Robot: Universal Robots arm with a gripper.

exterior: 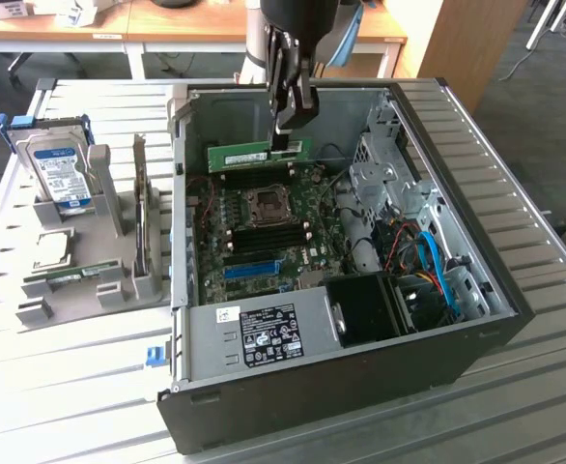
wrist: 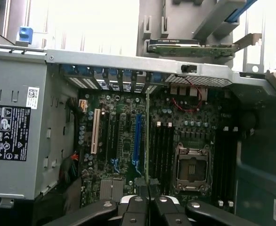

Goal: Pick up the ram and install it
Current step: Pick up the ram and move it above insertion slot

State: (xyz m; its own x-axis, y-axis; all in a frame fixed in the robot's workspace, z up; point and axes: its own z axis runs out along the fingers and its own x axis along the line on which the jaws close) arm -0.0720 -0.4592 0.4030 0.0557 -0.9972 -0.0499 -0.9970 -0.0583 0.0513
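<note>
Open computer case [exterior: 360, 387] lying on its side on a slatted metal table [exterior: 70, 387], motherboard facing up. Arm comes down from above into the far half of the case. Gripper [exterior: 290, 143] is pinched onto the ram [exterior: 249, 154], gripping it near the end toward the exterior view's right. The stick stands on its long edge and level, pale label facing the camera. It sits high over the black memory slots on the near side of the CPU socket [exterior: 264, 203]. Its lower edge is clear of the slots. From the wrist camera the ram [wrist: 148, 141] shows edge-on as a thin green line running out from between the fingers [wrist: 137, 203]. It lies along the memory slots, between the blue expansion slot [wrist: 138, 139] and the CPU socket [wrist: 191, 167]. Power supply [exterior: 264, 333] with its dark label is at the near end of the case, a black fan [exterior: 365, 307] just beside it. Outside the case, on the exterior view's left, a grey holder [exterior: 109, 280] carries a blue-labelled hard drive [exterior: 56, 174] standing upright and a second green stick [exterior: 70, 277] lying low at its front.
</note>
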